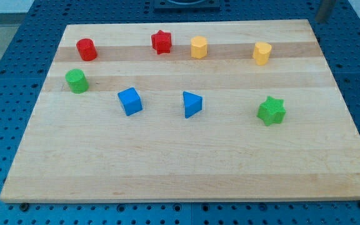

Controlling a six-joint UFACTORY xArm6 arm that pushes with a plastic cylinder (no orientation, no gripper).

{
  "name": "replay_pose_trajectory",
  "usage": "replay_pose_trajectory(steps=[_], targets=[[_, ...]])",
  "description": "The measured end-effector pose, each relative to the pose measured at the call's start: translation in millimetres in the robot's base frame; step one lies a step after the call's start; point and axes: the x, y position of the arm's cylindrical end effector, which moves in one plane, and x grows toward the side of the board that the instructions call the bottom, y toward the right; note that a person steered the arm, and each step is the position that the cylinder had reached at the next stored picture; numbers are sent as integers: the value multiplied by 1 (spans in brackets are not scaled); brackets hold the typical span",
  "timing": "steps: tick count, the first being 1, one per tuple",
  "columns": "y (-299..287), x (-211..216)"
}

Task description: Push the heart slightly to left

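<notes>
Wooden board (186,175) lies on a blue perforated table (17,75), its near half bare. Going back, a blue cube (130,101), a blue triangular block (192,104) and a green star (272,110) sit across the middle, with a green cylinder (76,81) toward the view's left. Farthest back stand a red cylinder (86,49), a red star (161,42), a yellow hexagonal block (199,47) and the yellow heart (262,53), at the view's upper right, well apart from its neighbours. My tip shows at the view's top right, low over the table just beyond the board's far right corner. I judge the push not yet begun; next my tip should arrive just to the heart's right and nudge it briefly leftward.
</notes>
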Motion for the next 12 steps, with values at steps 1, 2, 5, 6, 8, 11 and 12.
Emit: replay_pose_trajectory(steps=[1, 2, 5, 6, 8, 11, 12], targets=[[-38, 24], [-38, 24], [-66, 44], [-87, 80], [-97, 145], [-109, 125], [-109, 125]])
